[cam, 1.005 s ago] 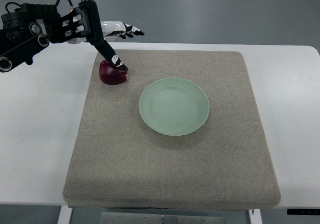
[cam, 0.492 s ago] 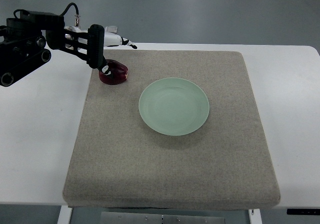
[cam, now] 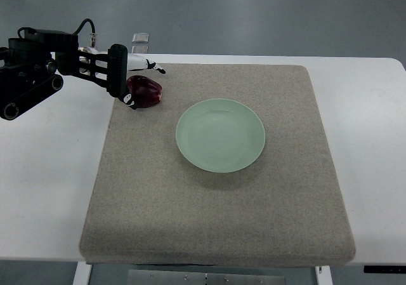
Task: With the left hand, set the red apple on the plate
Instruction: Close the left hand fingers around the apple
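Note:
A dark red apple [cam: 147, 92] lies on the grey mat [cam: 216, 209] near its far left corner. Right of it, around the middle of the mat, sits an empty pale green plate [cam: 220, 134]. My left hand [cam: 144, 85] comes in from the left edge and straddles the apple. Its black fingers [cam: 120, 82] reach down the apple's left side, and the white thumb [cam: 147, 65] lies along its far side. The fingers are still extended, not wrapped round the fruit, and the apple rests on the mat. The right arm is out of view.
The mat covers most of a white table [cam: 51, 171]. A small clear object [cam: 140, 37] lies on the floor beyond the table's far edge. Grey floor lies behind.
The left hand has lowered and turned: its fingers, stretched over the apple's top a second ago, now lie down its left side. The apple has barely shifted.

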Robot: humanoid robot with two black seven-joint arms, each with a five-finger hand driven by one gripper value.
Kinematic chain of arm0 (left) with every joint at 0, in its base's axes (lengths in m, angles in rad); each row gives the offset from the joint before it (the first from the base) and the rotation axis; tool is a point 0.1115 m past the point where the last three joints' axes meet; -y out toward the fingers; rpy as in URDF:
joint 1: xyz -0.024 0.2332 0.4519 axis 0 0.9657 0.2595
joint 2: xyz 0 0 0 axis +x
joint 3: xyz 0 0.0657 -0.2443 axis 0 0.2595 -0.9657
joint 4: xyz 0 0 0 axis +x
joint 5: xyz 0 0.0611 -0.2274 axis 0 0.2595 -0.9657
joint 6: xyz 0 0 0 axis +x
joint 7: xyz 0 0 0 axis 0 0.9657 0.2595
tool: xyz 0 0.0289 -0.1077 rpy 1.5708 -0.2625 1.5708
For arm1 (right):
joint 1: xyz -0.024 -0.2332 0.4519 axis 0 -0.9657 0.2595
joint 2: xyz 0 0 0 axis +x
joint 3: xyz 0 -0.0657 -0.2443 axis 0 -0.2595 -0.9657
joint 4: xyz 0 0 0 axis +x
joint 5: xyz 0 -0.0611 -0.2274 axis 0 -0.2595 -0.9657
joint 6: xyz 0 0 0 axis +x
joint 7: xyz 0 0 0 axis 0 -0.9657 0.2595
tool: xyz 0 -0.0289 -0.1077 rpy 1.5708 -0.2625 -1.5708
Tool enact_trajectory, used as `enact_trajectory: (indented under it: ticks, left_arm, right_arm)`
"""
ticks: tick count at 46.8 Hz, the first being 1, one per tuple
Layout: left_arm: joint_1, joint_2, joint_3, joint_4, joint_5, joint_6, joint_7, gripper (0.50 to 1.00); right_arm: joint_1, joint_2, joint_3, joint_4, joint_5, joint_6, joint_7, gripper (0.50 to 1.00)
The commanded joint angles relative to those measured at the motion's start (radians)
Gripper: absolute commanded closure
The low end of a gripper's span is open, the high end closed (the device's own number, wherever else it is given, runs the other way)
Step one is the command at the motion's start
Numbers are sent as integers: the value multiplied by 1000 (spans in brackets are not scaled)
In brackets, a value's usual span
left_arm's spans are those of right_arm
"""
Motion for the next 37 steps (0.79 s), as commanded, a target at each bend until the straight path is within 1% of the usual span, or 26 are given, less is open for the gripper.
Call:
enact_trajectory:
  ticks: [1, 2, 5, 7, 8, 16, 22, 28, 30, 31, 32, 33, 35, 37]
  left_arm:
    - [7, -16, 0, 5, 0, 11, -1, 546]
    - [9, -20, 0, 9, 0, 11, -1, 557]
    - [12, -25, 0, 17, 0, 11, -1, 568]
    - [14, -25, 0, 22, 0, 13, -1, 593]
    - [14, -25, 0, 23, 0, 11, -1, 598]
    - [18, -25, 2, 26, 1, 11, -1, 596]
    - [21, -25, 2, 35, 1, 11, -1, 581]
    - [29, -31, 2, 39, 1, 13, -1, 587]
    - [29, -33, 2, 39, 1, 11, -1, 598]
    - [29, -33, 2, 40, 3, 13, -1, 615]
    - [29, -33, 2, 40, 4, 14, -1, 649]
    - [29, -33, 2, 40, 4, 14, -1, 666]
    - [27, -34, 2, 40, 4, 14, -1, 675]
    - [27, -34, 2, 40, 6, 14, 1, 703]
  right_arm:
    - [0, 0, 0, 0, 0, -1, 1, 536]
    - [0, 0, 0, 0, 0, -1, -1, 536]
    - [0, 0, 0, 0, 0, 0, -1, 536]
    - [0, 0, 0, 0, 1, 0, -1, 536]
    - [0, 0, 0, 0, 0, 0, 1, 536]
    - [0, 0, 0, 0, 0, -1, -1, 536]
    - [0, 0, 0, 0, 0, -1, 1, 536]
    - [0, 0, 0, 0, 0, 0, -1, 536]
    - [0, 0, 0, 0, 0, -1, 1, 536]
    - [0, 0, 0, 0, 0, -1, -1, 536]
    - [0, 0, 0, 0, 0, 0, -1, 536]
    - [0, 0, 0, 0, 0, -1, -1, 536]
    - [0, 0, 0, 0, 0, -1, -1, 536]
    - [0, 0, 0, 0, 0, 0, -1, 536]
